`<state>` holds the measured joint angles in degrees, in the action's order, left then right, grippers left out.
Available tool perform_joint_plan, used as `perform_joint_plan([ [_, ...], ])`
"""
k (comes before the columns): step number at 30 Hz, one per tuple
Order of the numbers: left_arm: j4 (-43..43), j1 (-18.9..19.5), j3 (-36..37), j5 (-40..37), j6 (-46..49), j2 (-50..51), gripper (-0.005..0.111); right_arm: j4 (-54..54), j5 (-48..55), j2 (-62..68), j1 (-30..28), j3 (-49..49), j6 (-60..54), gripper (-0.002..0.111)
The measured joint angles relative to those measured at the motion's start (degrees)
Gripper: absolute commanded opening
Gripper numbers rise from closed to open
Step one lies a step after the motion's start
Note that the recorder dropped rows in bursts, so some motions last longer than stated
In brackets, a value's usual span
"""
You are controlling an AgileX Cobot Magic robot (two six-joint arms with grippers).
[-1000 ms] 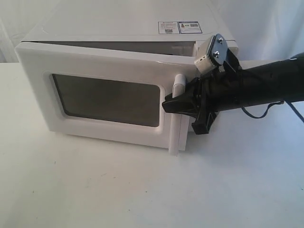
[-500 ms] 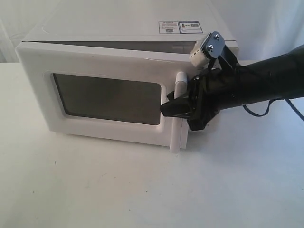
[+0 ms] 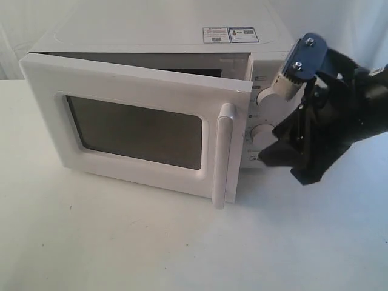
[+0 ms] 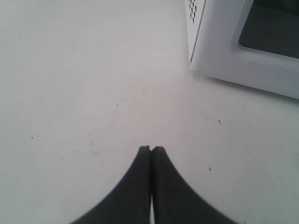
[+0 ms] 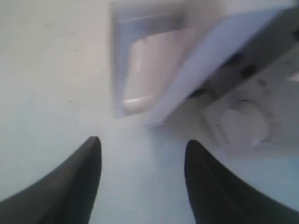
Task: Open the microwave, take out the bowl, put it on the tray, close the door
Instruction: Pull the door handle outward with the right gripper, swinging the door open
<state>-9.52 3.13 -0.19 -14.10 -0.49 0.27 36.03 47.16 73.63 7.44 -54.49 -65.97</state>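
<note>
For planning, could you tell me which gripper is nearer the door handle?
Right. The right gripper is open beside the handle; the left gripper, shut, is past the door's hinge edge.

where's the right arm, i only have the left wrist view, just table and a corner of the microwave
observer: the right gripper is off the handle, hanging in front of the two knobs.
operator: so is the door open
observer: the door is ajar, swung partway out at its handle side, with a gap showing along its top edge.
operator: right fingers open or shut
observer: open. the right wrist view shows the fingers spread apart with nothing between them.
</note>
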Motion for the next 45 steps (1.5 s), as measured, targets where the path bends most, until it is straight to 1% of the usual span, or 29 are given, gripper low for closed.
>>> perform_joint_plan([
  [1, 0.0, 0.0, 0.0, 0.0, 0.0, 0.0, 0.0, -0.5, -3.5, -0.6, 0.0, 0.0, 1.3, 0.048],
  [2, 0.0, 0.0, 0.0, 0.0, 0.0, 0.0, 0.0, -0.4, -7.5, -1.0, 0.0, 0.1, 2.4, 0.041],
  [4, 0.0, 0.0, 0.0, 0.0, 0.0, 0.0, 0.0, 2.4, -15.2, -1.0, 0.0, 0.3, 4.5, 0.023],
  [6, 0.0, 0.0, 0.0, 0.0, 0.0, 0.0, 0.0, 6.4, -20.7, -0.7, 0.0, 0.3, 5.4, 0.0],
  [9, 0.0, 0.0, 0.0, 0.0, 0.0, 0.0, 0.0, 10.4, -25.3, 0.1, 0.0, 0.3, 6.0, 0.0],
  [12, 0.0, 0.0, 0.0, 0.0, 0.0, 0.0, 0.0, 12.0, -26.2, 1.0, 0.0, 0.3, 6.0, 0.0],
  [18, 0.0, 0.0, 0.0, 0.0, 0.0, 0.0, 0.0, 13.8, -24.0, 2.4, 0.4, 0.3, 5.9, 0.0],
  [23, 0.0, 0.0, 0.0, 0.0, 0.0, 0.0, 0.0, 17.3, -22.1, 3.1, 3.2, 0.3, 1.0, 0.0],
  [27, 0.0, 0.0, 0.0, 0.0, 0.0, 0.0, 0.0, 17.8, -19.3, 3.1, 4.6, 0.4, -0.3, 0.0],
  [31, 0.0, 0.0, 0.0, 0.0, 0.0, 0.0, 0.0, 17.8, -12.1, 3.2, 4.6, 0.4, -0.7, 0.0],
  [38, 0.0, 0.0, 0.0, 0.0, 0.0, 0.0, 0.0, 18.7, -3.6, 3.2, 5.1, 0.4, -1.0, 0.0],
  [42, 0.0, 0.0, 0.0, 0.0, 0.0, 0.0, 0.0, 20.4, 5.6, 3.1, 5.1, 0.4, -5.6, 0.0],
  [45, 0.0, 0.0, 0.0, 0.0, 0.0, 0.0, 0.0, 25.9, 13.8, 3.2, 5.1, 0.4, -11.4, 0.0],
])
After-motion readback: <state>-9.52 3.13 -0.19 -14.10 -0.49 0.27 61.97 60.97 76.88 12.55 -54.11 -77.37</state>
